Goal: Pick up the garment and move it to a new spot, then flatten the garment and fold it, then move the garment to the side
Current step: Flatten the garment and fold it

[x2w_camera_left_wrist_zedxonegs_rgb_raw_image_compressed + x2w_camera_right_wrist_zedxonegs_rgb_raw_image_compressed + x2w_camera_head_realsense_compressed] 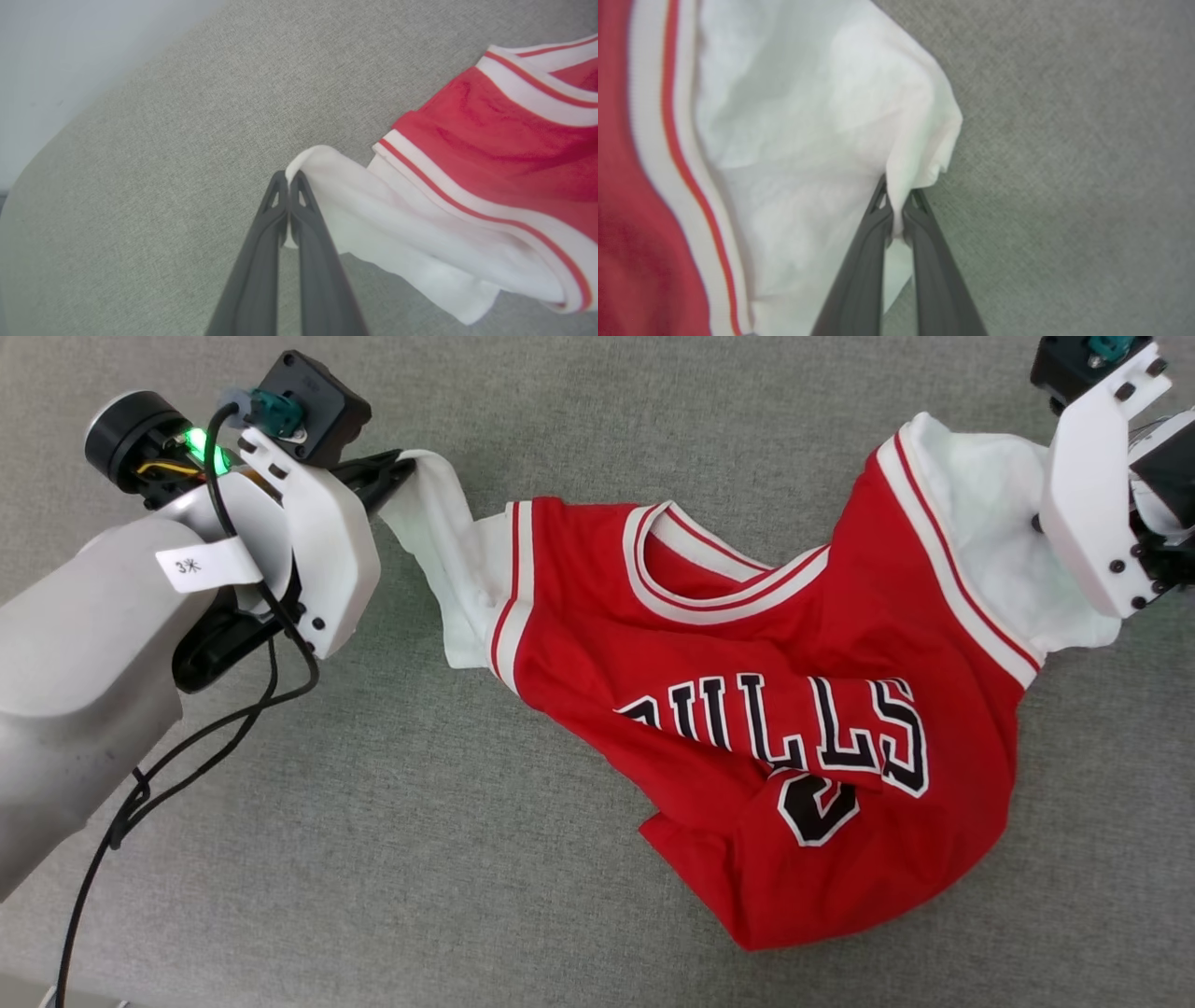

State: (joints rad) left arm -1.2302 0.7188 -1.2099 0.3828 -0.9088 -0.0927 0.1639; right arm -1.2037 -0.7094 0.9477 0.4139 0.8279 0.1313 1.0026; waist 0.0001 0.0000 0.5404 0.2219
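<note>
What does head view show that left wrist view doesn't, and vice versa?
Head view adds, on the garment, the black lettering and the second white sleeve. Left wrist view adds a close look at the left pincer shut on the sleeve edge, plus the curved rim of the grey surface. Shared: the held white sleeve, striped collar, red body.

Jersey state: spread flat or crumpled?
Crumpled. The garment lies front up with folds across its lettering and a bunched hem; left pincer and right pincer each pinch a white sleeve.
</note>
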